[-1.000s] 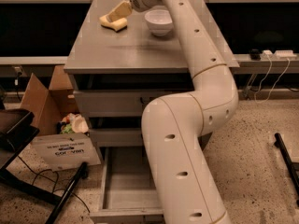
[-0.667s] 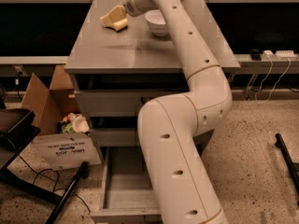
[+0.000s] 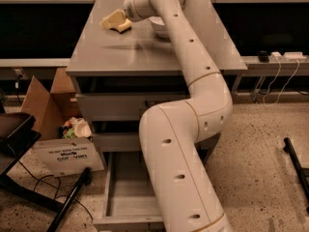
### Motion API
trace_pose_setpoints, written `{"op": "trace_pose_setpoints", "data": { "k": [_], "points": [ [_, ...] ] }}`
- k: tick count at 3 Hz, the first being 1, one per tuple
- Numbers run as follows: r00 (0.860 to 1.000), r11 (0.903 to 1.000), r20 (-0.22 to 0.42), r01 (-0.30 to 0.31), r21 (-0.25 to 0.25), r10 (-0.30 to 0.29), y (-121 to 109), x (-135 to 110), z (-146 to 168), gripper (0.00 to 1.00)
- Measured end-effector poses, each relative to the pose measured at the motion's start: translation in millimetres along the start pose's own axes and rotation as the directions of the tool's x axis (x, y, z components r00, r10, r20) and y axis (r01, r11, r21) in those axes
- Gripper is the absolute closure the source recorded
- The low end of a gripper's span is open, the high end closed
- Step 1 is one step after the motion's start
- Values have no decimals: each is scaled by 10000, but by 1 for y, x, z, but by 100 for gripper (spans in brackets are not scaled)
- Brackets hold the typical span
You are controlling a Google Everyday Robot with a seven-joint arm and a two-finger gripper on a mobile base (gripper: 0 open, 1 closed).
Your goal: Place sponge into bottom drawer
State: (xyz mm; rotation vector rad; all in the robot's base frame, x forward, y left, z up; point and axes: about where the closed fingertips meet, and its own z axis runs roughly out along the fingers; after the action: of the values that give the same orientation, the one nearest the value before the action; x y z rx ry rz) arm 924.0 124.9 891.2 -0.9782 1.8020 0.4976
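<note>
The pale yellow sponge (image 3: 121, 26) lies near the back left of the grey cabinet's top (image 3: 111, 57). My gripper (image 3: 111, 20) is right at the sponge, reaching in from the right, and its cream-yellow tip overlaps the sponge's left side. The sponge still rests on the top, but I cannot tell whether it is held. The bottom drawer (image 3: 109, 187) stands pulled out near the floor, and its tray looks empty. My white arm (image 3: 193, 71) hides the drawer's right part.
A white bowl (image 3: 158, 27) sits just right of the sponge, half behind my arm. The two upper drawers (image 3: 111, 108) are closed. A cardboard box (image 3: 43, 105) with a white printed front (image 3: 67, 157) and a black stand (image 3: 14, 134) crowd the floor at left.
My wrist has moved left and down, closer over the sponge. The sponge stays in about the same place on the cabinet top.
</note>
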Motion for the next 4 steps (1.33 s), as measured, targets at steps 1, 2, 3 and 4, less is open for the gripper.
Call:
{"op": "trace_pose_setpoints", "data": {
  "k": [1,2,3,4],
  "points": [
    [9998,9986,172,-86,530,77,-20,0,-10,0],
    [9992,9955,232,-333,886,314,-32,3,-13,0],
    [9977,9918,194,-663,1094,645,-38,7,-10,0],
    [9963,9915,170,-853,987,840,-30,8,3,0]
  ]
}}
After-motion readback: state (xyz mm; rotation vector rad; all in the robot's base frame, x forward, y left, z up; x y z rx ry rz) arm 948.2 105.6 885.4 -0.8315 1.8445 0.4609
